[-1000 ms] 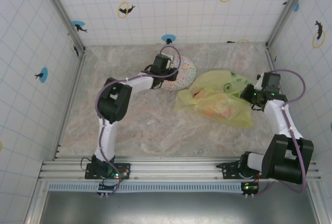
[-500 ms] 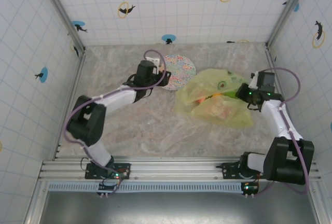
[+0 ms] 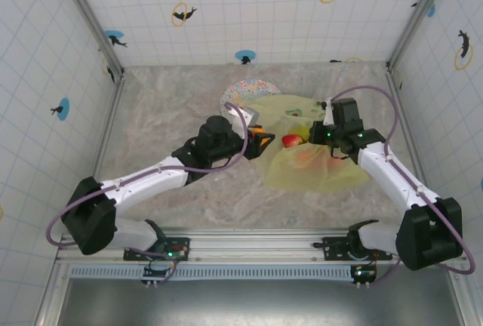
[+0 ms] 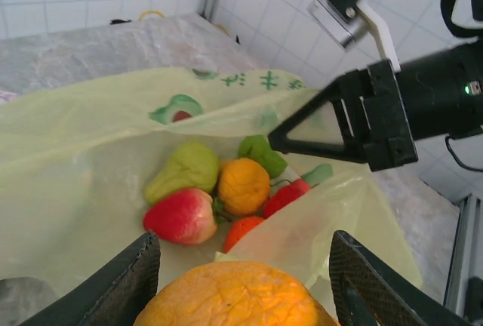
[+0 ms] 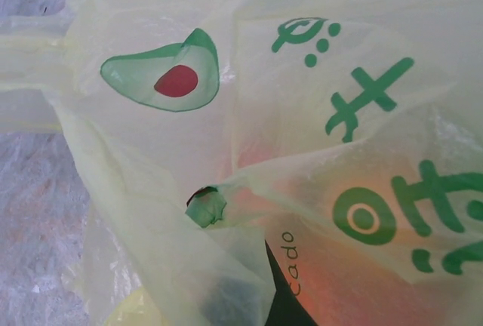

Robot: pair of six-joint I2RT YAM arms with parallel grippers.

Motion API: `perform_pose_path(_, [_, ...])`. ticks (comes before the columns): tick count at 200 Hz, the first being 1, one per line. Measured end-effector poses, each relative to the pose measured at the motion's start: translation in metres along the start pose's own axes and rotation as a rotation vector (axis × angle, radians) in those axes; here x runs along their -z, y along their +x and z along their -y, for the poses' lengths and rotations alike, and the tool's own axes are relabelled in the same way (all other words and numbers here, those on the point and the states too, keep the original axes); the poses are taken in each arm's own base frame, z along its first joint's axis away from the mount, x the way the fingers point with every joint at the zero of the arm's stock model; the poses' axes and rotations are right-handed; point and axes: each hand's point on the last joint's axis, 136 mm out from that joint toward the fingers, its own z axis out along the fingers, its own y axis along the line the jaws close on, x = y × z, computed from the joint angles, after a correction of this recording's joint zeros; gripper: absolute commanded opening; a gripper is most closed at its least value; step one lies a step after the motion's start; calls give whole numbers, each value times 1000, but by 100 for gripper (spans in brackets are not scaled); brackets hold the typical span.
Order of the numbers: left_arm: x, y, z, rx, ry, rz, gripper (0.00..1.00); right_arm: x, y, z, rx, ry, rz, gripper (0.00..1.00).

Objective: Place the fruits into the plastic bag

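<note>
marbled table [image 3: 166, 107]: left tool [image 4: 245, 269] pinches orange fruit [image 4: 226, 303] at plastic bag [image 4: 75, 160] mouth.

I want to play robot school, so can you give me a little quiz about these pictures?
1. True or false: the left gripper holds an orange fruit.
2. What is the right gripper shut on? A a cup, B the plastic bag, C a spoon.
3. Fill in: the red-and-yellow fruit lies ___ the bag.
Key: 1 true; 2 B; 3 inside.
</note>
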Motion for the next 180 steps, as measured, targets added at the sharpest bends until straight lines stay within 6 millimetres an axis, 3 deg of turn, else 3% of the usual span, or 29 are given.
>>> perform_pose_path(53, [-58,51,-38,18,-104,-165,40,1,-5,-2,9,10,12,0])
perform_pose_path(126, [-146,52,-70,22,-165,-149,45,1,-4,-2,10,10,12,0])
perform_pose_path(163, [-171,61,-78,81,-161,-116,47,1,-5,-2,10,11,13,0])
perform_pose_path(180, [-181,56,-79,106,-154,-86,48,1,-5,-2,9,13,14,0])
